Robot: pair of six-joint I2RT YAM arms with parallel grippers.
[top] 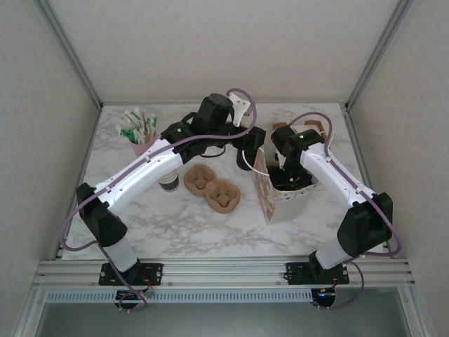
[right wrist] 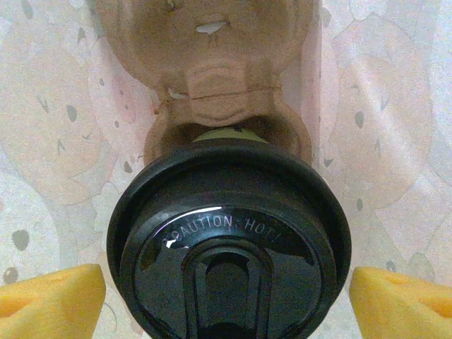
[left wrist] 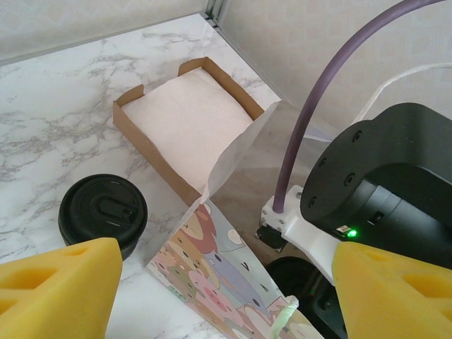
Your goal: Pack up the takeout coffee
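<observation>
The takeout coffee (right wrist: pixel 227 233) stands inside the patterned paper bag (top: pixel 277 203), its black lid facing the right wrist camera and a strip of olive side showing above it. It sits in a brown pulp carrier (right wrist: pixel 212 63). My right gripper (right wrist: pixel 227 296) reaches down into the bag (right wrist: pixel 381 127), open, with a yellow finger (right wrist: pixel 49 300) on each side of the lid, right at its rim. My left gripper (left wrist: pixel 226 282) hovers open over the bag's rim (left wrist: pixel 212 261), beside the right arm's black wrist (left wrist: pixel 388 176).
A squat black lidded container (left wrist: pixel 102 212) stands on the marble just left of the bag. Behind the bag lies a brown box lined with white paper (left wrist: pixel 191 113). A two-cup pulp carrier (top: pixel 212 188), a paper cup (top: pixel 168 182) and a pink cup of packets (top: pixel 142 135) sit to the left.
</observation>
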